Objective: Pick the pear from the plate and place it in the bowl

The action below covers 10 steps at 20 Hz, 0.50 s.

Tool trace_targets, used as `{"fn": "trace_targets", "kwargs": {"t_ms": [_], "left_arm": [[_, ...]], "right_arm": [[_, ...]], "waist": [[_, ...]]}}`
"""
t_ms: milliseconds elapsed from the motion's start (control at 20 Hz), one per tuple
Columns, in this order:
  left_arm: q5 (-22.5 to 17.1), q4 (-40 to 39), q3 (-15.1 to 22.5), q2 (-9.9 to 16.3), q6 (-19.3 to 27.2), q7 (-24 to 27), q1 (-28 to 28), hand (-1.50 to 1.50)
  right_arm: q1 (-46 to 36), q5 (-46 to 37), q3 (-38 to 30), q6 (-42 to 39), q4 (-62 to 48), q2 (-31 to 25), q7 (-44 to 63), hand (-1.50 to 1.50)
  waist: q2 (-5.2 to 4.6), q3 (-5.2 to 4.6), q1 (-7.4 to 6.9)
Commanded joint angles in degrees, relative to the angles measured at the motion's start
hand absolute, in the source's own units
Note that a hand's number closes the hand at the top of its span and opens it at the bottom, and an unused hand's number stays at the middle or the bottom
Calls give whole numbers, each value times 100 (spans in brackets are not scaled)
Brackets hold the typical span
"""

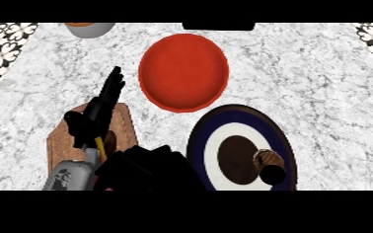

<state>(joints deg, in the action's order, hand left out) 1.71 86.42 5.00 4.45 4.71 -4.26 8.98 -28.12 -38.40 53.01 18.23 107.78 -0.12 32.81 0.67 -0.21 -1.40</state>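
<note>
The pear (268, 165) looks brown with a dark end and lies on the lower right part of the plate (211, 128), which has a navy rim, a white ring and a dark centre. Beyond the plate sits the red bowl (183, 74), with nothing in it. My left hand (100, 109) is open at the left, fingers straight and pointing away, over a wooden board. A black shape that I take for my right hand (149, 170) fills the lower middle, just left of the plate and apart from the pear. Whether it is curled cannot be made out.
A wooden board (125, 128) lies under my left hand at the lower left. A grey bowl (91, 28) with something orange inside stands at the far left edge. A dark object (218, 25) sits at the counter's back edge.
</note>
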Motion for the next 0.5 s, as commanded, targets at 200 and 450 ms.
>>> {"fn": "trace_targets", "kwargs": {"t_ms": [200, 450], "left_arm": [[211, 5, 163, -114, 123, 36, -29, 0], [-88, -24, -169, 156, -157, -118, 124, 0]], "right_arm": [[-2802, 336, -555, 289, -389, 12, 2597, 150], [-4176, 706, -1152, 419, -1364, 12, 3074, 150]], "waist": [[-25, 1, -62], [-49, 6, -36]]}}
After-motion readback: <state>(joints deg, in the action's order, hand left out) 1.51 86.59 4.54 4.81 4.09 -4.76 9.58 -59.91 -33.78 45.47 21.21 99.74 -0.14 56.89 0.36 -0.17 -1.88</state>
